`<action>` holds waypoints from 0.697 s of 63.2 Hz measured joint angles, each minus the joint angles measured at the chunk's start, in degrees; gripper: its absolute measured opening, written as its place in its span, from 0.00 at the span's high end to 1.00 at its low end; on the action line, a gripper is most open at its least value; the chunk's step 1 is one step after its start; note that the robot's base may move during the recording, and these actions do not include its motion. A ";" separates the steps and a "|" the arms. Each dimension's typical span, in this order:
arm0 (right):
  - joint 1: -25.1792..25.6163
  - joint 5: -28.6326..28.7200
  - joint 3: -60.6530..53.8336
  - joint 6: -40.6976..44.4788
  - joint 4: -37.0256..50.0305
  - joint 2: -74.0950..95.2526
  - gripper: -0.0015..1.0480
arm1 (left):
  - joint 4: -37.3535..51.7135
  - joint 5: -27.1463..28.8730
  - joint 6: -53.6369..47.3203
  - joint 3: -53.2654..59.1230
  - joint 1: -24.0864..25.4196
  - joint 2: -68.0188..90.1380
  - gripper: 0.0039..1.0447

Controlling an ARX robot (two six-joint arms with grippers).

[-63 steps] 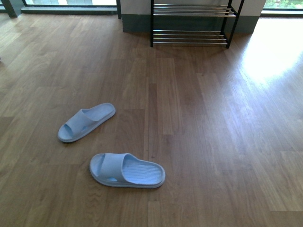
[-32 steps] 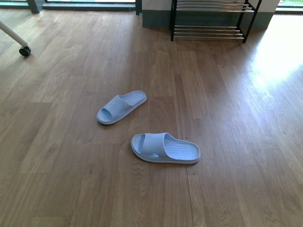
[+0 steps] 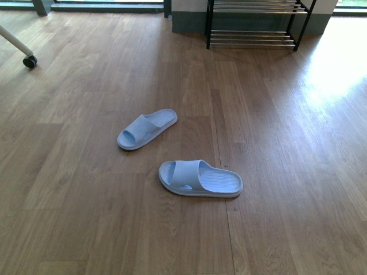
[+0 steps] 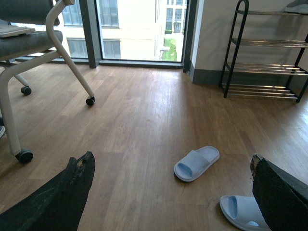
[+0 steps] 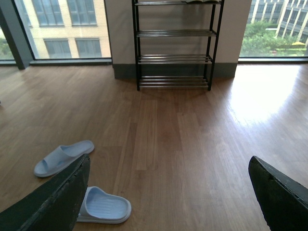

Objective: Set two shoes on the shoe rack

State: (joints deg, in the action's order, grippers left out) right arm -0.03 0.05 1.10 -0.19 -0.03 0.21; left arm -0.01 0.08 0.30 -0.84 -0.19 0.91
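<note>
- Left pincer (image 4: 169,159): fingers spread wide, empty, touching nothing.
- Right pincer (image 5: 168,160): likewise spread, empty.
- Near shoe (image 3: 200,179): pale blue slide, flat on floor (image 3: 298,172), 5 o'clock in front view.
- Far shoe (image 3: 147,129): 9 o'clock, apart from first.
- Chair caster (image 3: 30,61): 10 o'clock.
- Shoe rack (image 3: 252,37): 1 o'clock, far, well apart from shoes.
- Change: view swung within last second, steady since; shoes unmoved on floor.
- Judgement: approach stage, no pickup begun.

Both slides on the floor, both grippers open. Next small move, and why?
Probably lower the right gripper toward the nearer slipper: it is open and empty, that slipper lies closest, and the farther slipper and the shoe rack are farther off.
</note>
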 joint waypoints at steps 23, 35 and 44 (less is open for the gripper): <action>0.00 0.00 0.00 0.02 0.00 0.02 0.09 | -0.02 -0.02 0.00 0.00 0.00 0.00 0.09; 0.00 -0.02 0.00 0.00 0.00 0.00 0.09 | 0.00 -0.04 0.00 0.00 0.00 0.00 0.09; 0.00 -0.02 0.00 0.00 0.00 -0.02 0.09 | 0.00 -0.04 0.00 0.00 0.00 0.00 0.09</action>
State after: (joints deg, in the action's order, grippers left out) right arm -0.03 0.03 1.10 -0.19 -0.03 0.19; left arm -0.01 0.03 0.30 -0.84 -0.19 0.91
